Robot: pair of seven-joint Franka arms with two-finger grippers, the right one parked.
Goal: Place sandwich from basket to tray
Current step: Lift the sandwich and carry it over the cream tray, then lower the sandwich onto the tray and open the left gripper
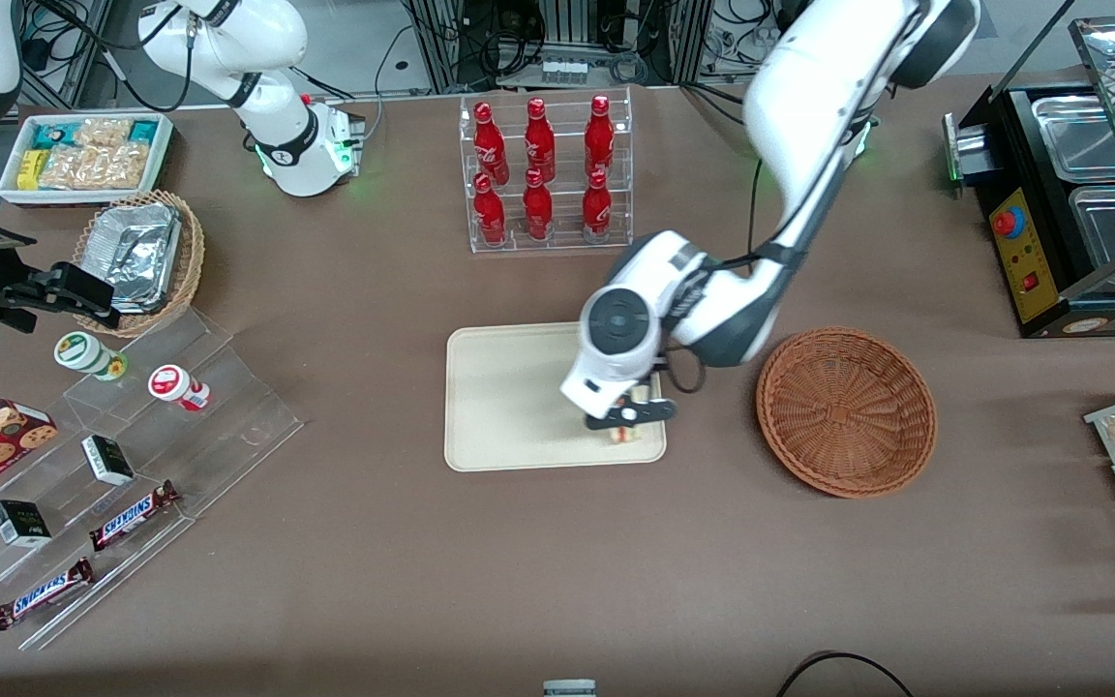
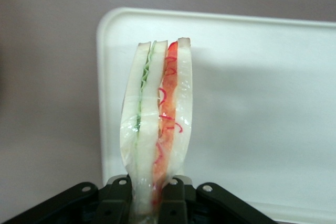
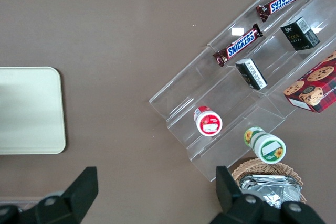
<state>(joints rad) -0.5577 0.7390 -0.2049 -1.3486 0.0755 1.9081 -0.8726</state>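
My left gripper (image 1: 627, 414) hangs over the cream tray (image 1: 499, 397), near the tray's corner closest to the front camera and to the brown wicker basket (image 1: 846, 410). It is shut on the sandwich (image 2: 156, 124), a wrapped wedge of white bread with green and red-pink filling. The black fingers (image 2: 116, 203) press it from both sides. In the front view the sandwich (image 1: 623, 433) shows just under the fingers, low over the tray surface (image 2: 252, 108). The basket holds nothing and stands beside the tray, toward the working arm's end.
A clear rack of red bottles (image 1: 546, 174) stands farther from the front camera than the tray. Toward the parked arm's end are acrylic steps with snack bars (image 1: 132, 515), small tubs and boxes, a tan basket with foil (image 1: 143, 257) and a white snack bin (image 1: 83, 155).
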